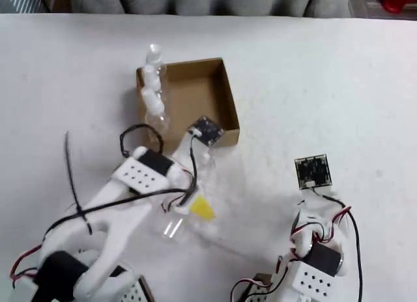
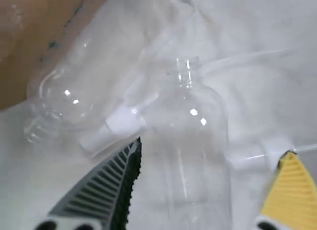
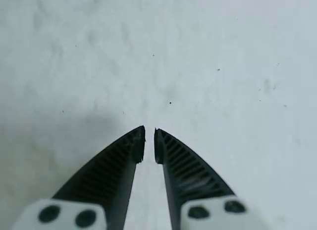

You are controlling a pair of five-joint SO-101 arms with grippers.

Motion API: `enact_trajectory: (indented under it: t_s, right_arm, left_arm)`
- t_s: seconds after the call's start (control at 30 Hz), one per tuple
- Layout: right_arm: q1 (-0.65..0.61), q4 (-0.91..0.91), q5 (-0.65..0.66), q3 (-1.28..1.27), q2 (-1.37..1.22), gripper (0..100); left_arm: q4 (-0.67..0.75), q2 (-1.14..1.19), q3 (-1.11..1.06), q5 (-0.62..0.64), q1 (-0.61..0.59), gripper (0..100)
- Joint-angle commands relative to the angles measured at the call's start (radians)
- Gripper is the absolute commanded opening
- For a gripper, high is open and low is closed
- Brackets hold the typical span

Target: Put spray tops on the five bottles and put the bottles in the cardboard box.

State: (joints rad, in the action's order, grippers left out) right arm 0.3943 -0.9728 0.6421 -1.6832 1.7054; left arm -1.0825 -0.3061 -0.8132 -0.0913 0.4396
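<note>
Spread wide, the left gripper [image 2: 213, 148] straddled an uncapped clear bottle [image 2: 195, 116] on the counter [image 2: 277, 91] without pinching it. Its wrist view showed a white spray top [image 2: 116, 126] and a second bottle [image 2: 69, 96] beside the cardboard box [image 2: 29, 36]. From above, capped bottles [image 1: 154, 87] lined the box's left wall. The right gripper [image 3: 149, 133] hung clenched on nothing over open counter, well apart.

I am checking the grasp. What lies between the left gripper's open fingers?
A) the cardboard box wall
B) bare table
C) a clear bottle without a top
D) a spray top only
C: the clear bottle, its neck uncapped, lies between the spread fingers of the left gripper.
</note>
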Motion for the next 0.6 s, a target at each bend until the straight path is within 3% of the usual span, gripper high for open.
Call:
enact_trajectory:
  t_s: [0.0,0.23,0.57]
  right_arm:
    - [0.005,-0.005,0.008,-0.012,0.004,1.8]
    - [0.005,-0.005,0.008,-0.012,0.004,1.8]
    - [0.005,-0.002,0.008,-0.012,0.004,1.8]
  left_arm:
    - [0.018,-0.01,0.06,0.011,0.002,39]
    - [-0.084,-0.257,0.052,0.012,0.045,39]
    - [-0.27,-0.458,0.051,0.012,-0.005,39]
